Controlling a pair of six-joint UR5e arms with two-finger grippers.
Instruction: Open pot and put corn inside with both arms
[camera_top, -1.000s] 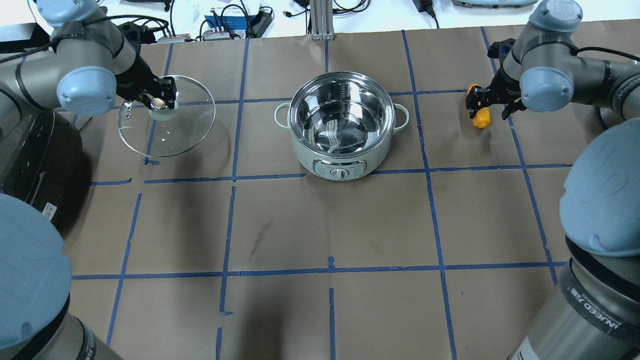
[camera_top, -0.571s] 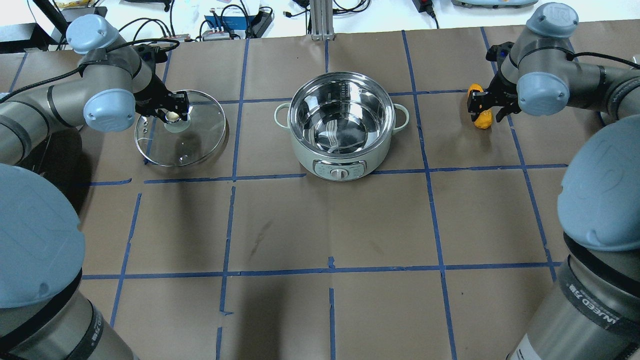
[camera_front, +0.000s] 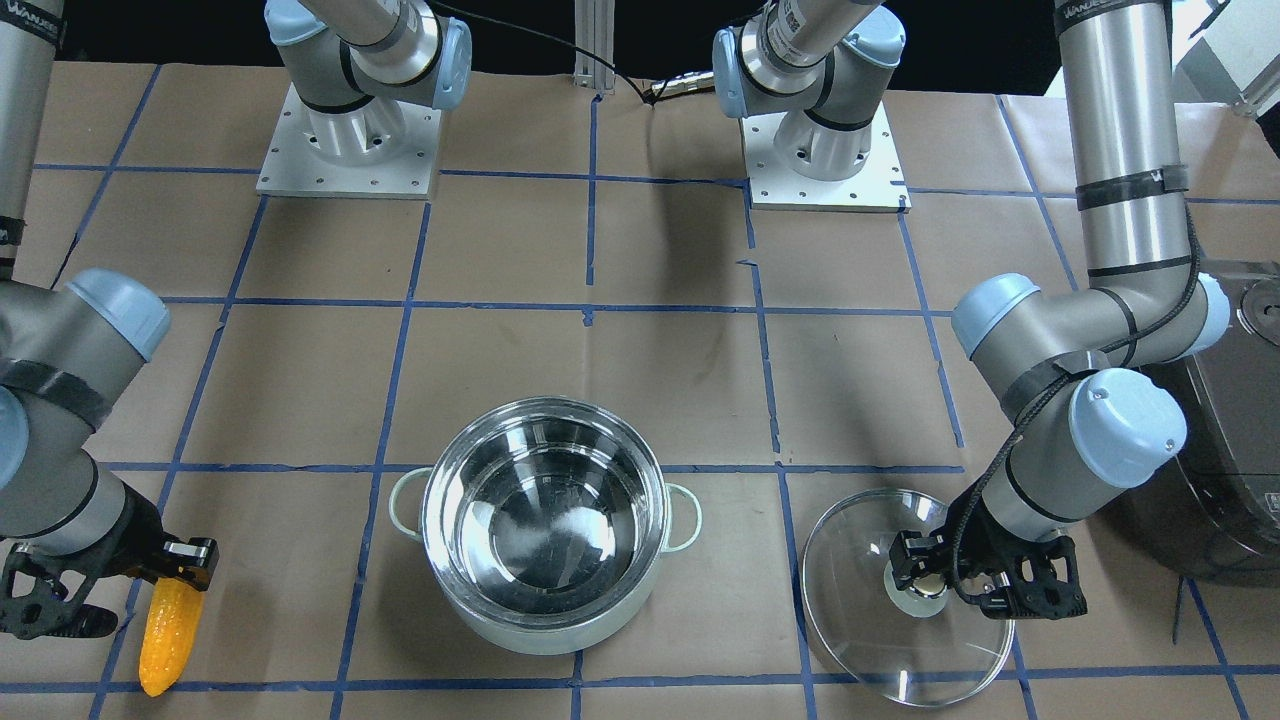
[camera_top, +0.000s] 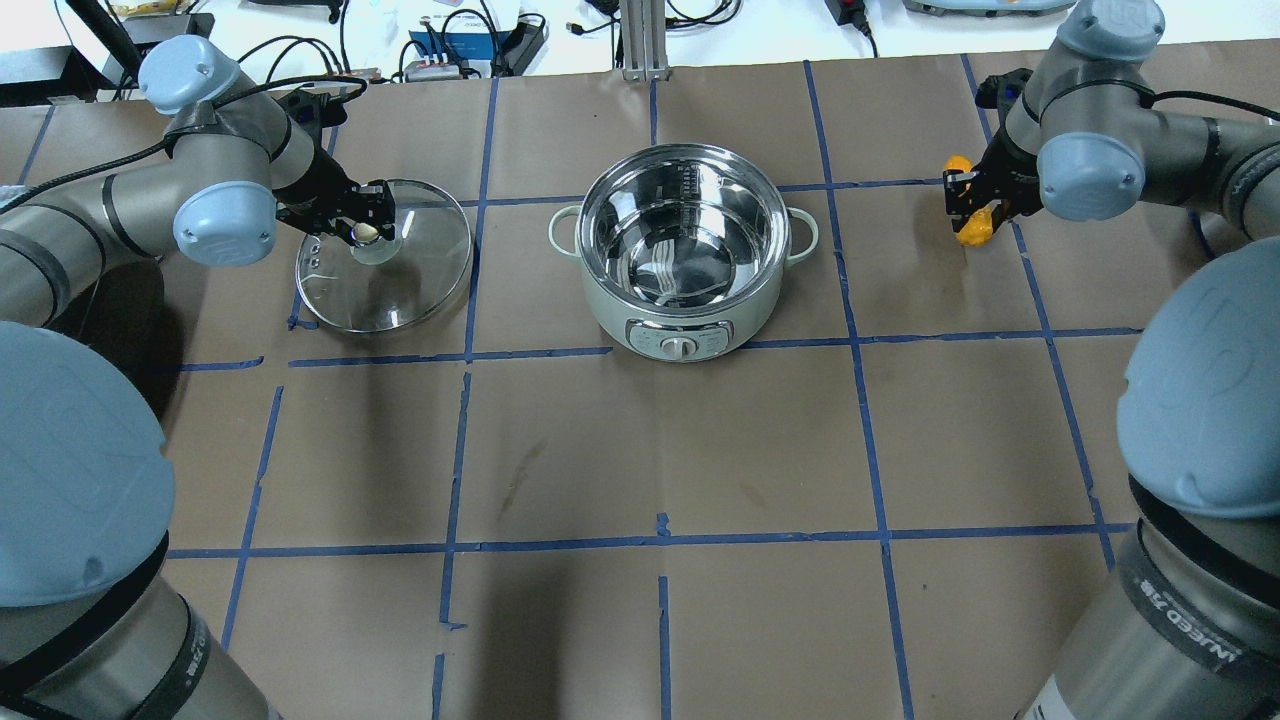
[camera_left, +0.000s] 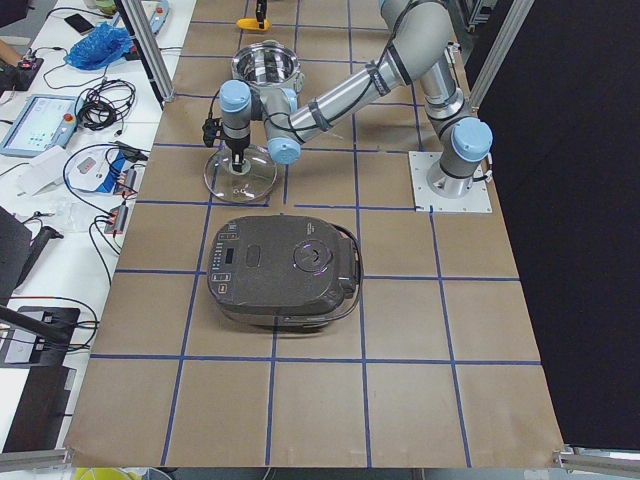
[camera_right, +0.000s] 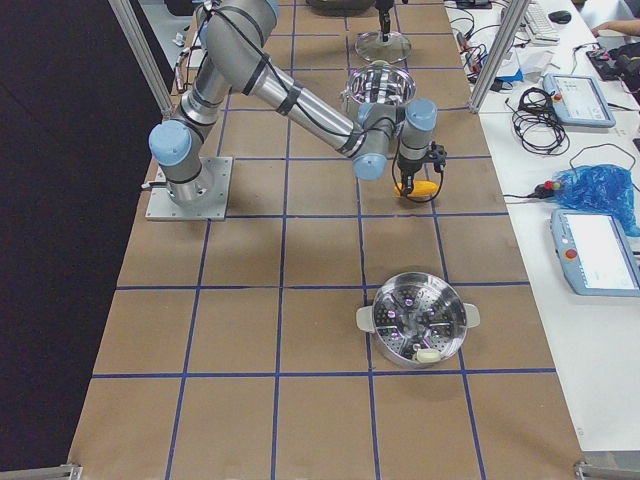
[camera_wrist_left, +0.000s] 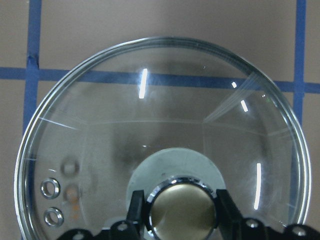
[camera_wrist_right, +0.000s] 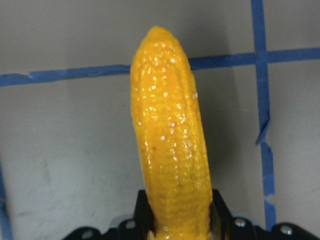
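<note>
The pot (camera_top: 612, 316) is standing uncovered in the middle of the brown paper (camera_top: 760, 450), its shiny inner wall showing and its two pale loop handles sticking out sideways. On the robot's left of the pot, past a strip of bare paper and one blue tape line (camera_top: 481, 200), the glass lid (camera_top: 400, 290) is sitting low, its near edge just short of that line; I cannot tell whether its rim is touching the paper. Beyond the lid, farther from the pot, a dark rice cooker (camera_left: 285, 272) is crowding that end of the table.

On the robot's right of the pot a wider stretch of bare paper is lying open, and the corn (camera_front: 168, 635) is hanging at its far edge, well apart from the pot, tapered end pointing away from the robot. Farther out on that side a steamer basket (camera_right: 380, 322) is standing.

The left arm (camera_front: 1130, 200) is folding back at the elbow and bending its wrist downward, so the left gripper (camera_front: 925, 585) is coming at the lid from above, both fingers opening around the knob (camera_wrist_left: 182, 207). The right arm (camera_top: 1130, 140) is reaching out past the pot's handle with its wrist turned down, and the right gripper (camera_top: 975, 195) is pinching the thick end of the corn, most of the cob jutting out beyond the fingers.
</note>
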